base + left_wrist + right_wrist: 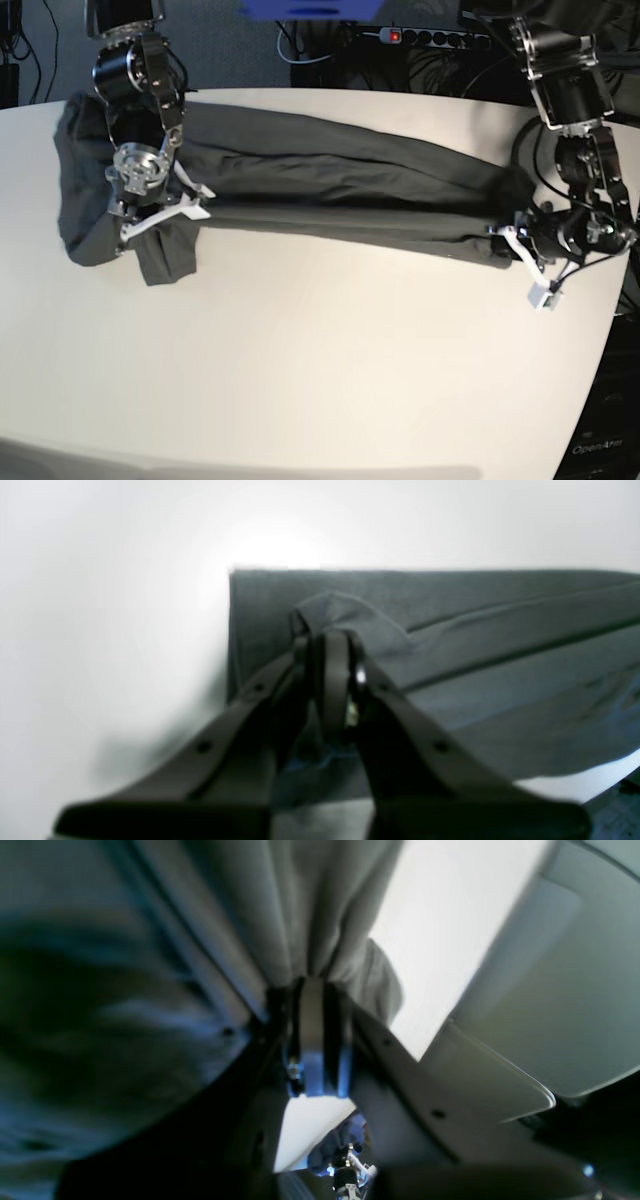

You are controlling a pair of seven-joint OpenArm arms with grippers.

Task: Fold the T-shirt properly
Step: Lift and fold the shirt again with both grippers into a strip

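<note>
On the white tabletop (pixel 330 330) the T-shirt (pixel 330 190) lies stretched in a long band across its far half. At the shirt's left end the right tool (pixel 150 215) is clenched on a gathered fold; at its right end the left tool (pixel 505 238) grips bunched cloth.

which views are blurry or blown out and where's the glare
Left wrist view: soft focus throughout, a blown-out glare patch on the white table above the dark olive-grey T-shirt, left gripper blurred up close. Right wrist view: heaviest blur, dim cloth, overexposed table strip, right gripper smeared. Base view: sharpest, evenly lit, mild edge curvature.
</note>
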